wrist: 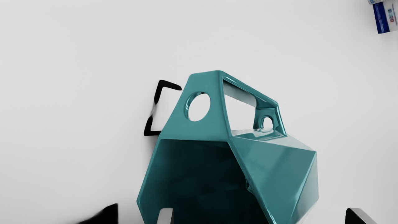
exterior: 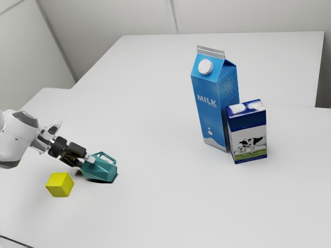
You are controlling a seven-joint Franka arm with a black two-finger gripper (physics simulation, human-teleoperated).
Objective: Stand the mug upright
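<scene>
One pale table [exterior: 155,212], milk carton [exterior: 213,98] well off toward the exterior view's right. Pincer [wrist: 261,215] wide, at the open end of the teal mug [wrist: 259,161], which lies on its side, long axis running roughly away from the pincer, handle [wrist: 217,109] on the upper side. One fingertip [wrist: 165,216] before the mouth [wrist: 199,180], the other outside the wall; mouth must swing up, I judge.

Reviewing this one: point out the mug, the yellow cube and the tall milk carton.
mug [wrist: 276,174]: wrist view, outer wall beside its dark opening
yellow cube [exterior: 58,187]: exterior view, side facing the camera
tall milk carton [exterior: 211,116]: exterior view, blue panel below "MILK"
</scene>
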